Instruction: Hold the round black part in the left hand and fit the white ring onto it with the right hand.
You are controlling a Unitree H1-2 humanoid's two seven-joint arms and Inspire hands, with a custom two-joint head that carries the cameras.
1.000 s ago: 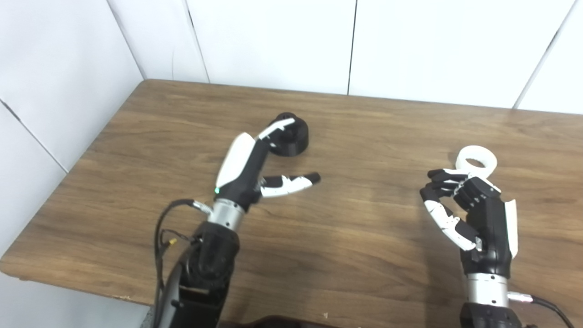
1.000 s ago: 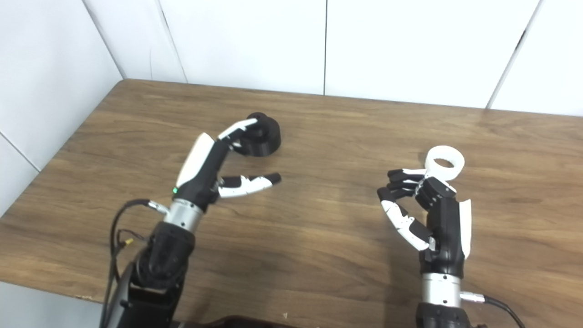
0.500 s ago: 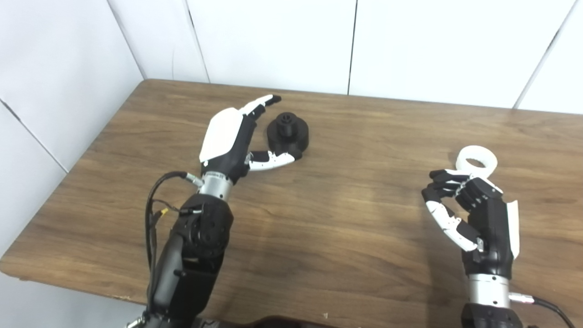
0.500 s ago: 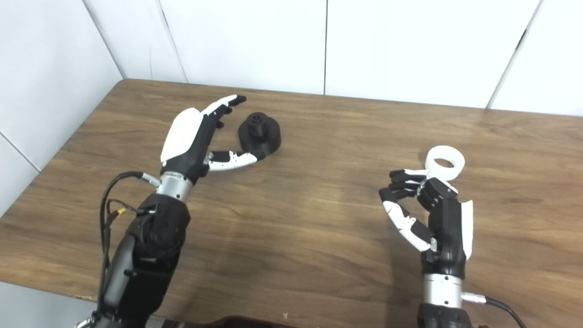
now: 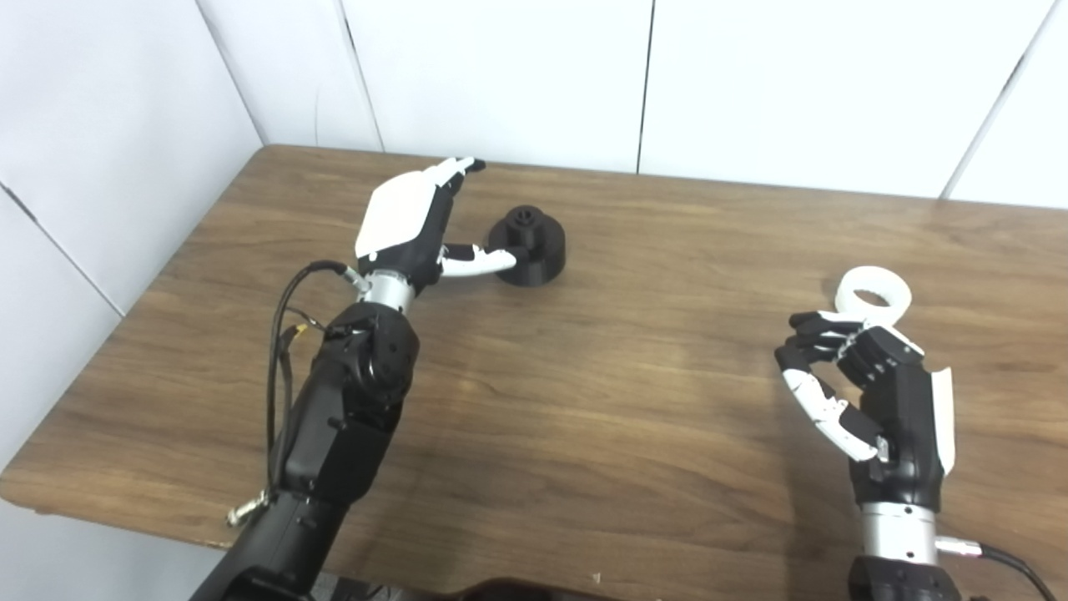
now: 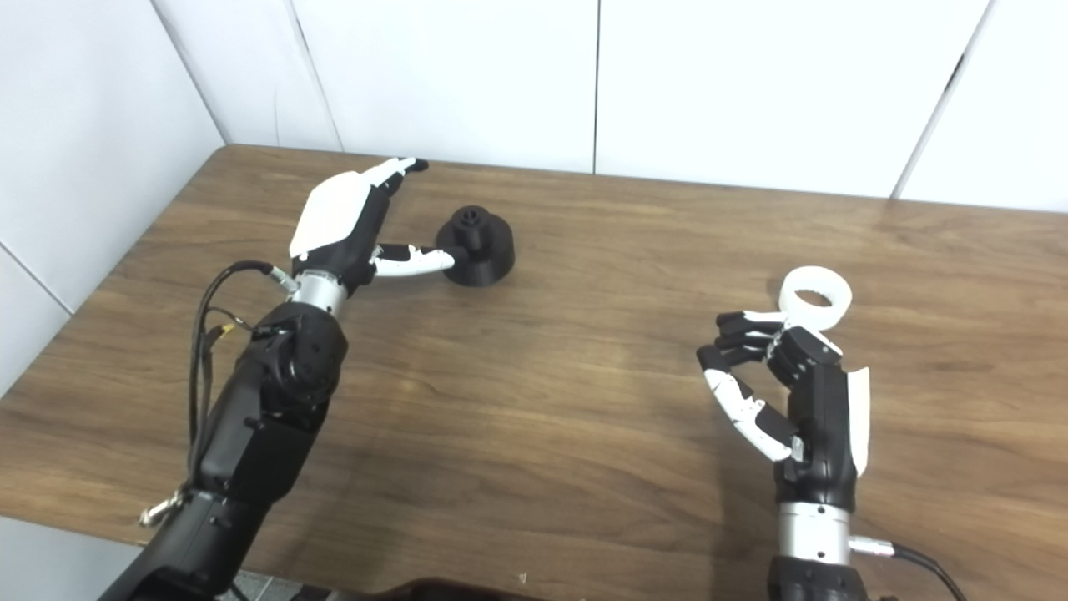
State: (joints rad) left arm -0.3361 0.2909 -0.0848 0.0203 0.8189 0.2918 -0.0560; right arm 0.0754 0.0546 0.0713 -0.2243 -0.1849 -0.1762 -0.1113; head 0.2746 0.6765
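The round black part (image 5: 529, 246) stands on the wooden table (image 5: 634, 417) at the back left, with a small raised hub on top. My left hand (image 5: 421, 221) is open just left of it, fingers stretched toward the back wall and the thumb tip above the part's near left side. The white ring (image 5: 873, 294) lies flat on the table at the right. My right hand (image 5: 859, 380) hovers just in front of the ring, palm turned left, fingers curled in toward the thumb, holding nothing.
White wall panels (image 5: 501, 75) close the table's back and left sides. The left arm's black cable (image 5: 284, 334) loops out beside its forearm. The table's front edge (image 5: 125, 522) runs near the picture's bottom left.
My left hand moved down from over the black part, swung left and back, and now hovers beside it with only the thumb over it. The right hand and the ring have barely moved.
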